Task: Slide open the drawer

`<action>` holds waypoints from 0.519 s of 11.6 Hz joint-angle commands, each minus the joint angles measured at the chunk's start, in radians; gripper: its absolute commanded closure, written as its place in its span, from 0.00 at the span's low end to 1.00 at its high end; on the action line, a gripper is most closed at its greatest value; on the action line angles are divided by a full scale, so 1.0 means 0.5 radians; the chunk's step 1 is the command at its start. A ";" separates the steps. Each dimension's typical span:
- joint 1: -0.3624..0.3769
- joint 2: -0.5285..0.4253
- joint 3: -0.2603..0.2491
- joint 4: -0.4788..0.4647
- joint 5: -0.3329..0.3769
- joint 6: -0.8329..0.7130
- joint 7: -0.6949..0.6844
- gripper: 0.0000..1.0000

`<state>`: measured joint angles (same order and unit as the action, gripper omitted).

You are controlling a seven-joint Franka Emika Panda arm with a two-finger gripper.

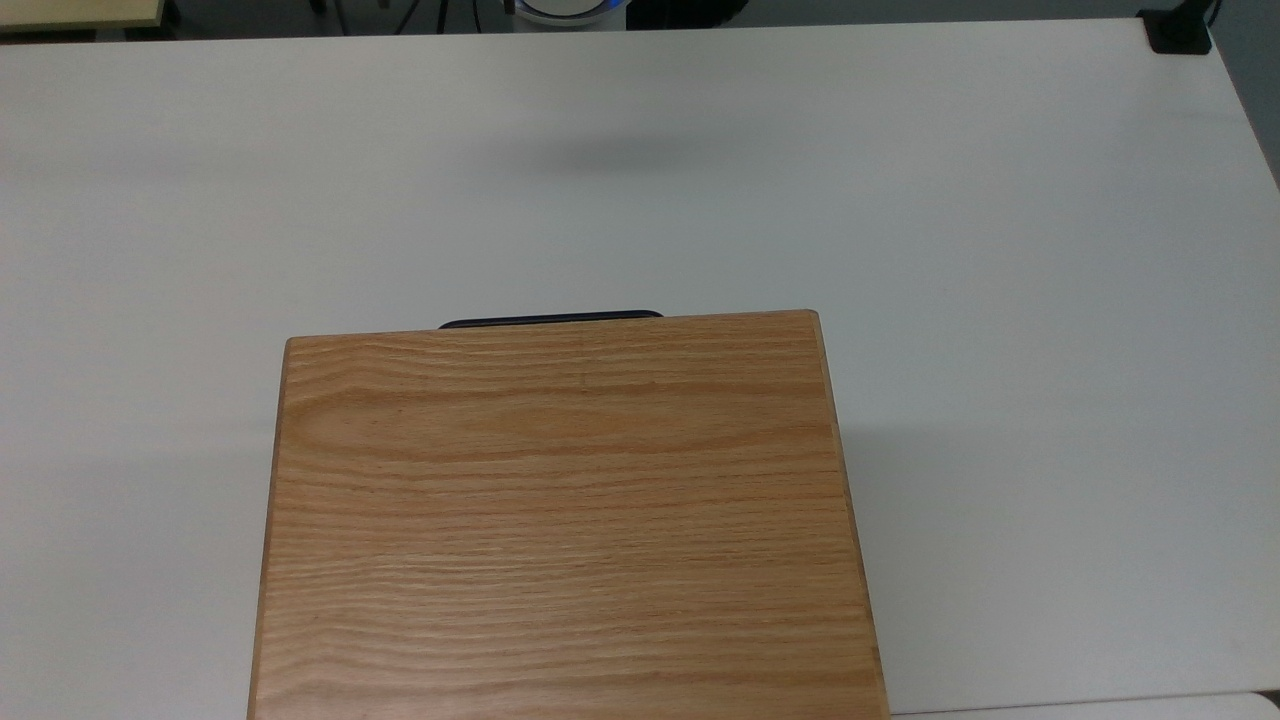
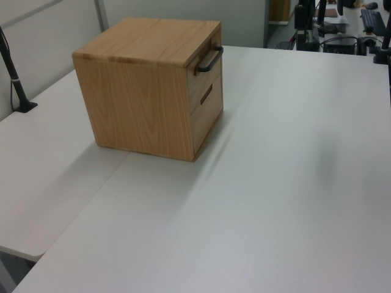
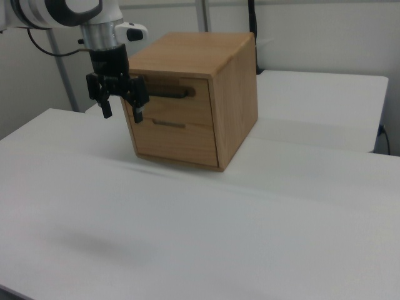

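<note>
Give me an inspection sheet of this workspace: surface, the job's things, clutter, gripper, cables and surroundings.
Surface: white table, bare around the cabinet.
Job's things: oak-grained wooden cabinet; its upper drawer sits flush, shut; long thin black bar handle untouched.
Clutter: nothing seen.
Gripper: black two-finger gripper open, hanging in front of the cabinet, at the right view's left of the handle, apart from it.
Cables: a cable runs down to a black clamp at the table edge.
Surroundings: grey partition walls; equipment beyond the far table edge.
</note>
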<state>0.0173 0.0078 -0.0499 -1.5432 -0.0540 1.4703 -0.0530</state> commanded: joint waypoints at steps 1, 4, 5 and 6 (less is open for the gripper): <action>0.005 -0.028 0.017 -0.012 0.013 -0.044 0.029 0.00; 0.018 -0.019 0.032 -0.018 0.013 -0.023 0.222 0.00; 0.018 -0.016 0.032 -0.018 0.016 -0.023 0.217 0.00; 0.018 -0.016 0.032 -0.018 0.019 -0.023 0.210 0.00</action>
<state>0.0187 0.0083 -0.0354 -1.5457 -0.0531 1.4701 0.0274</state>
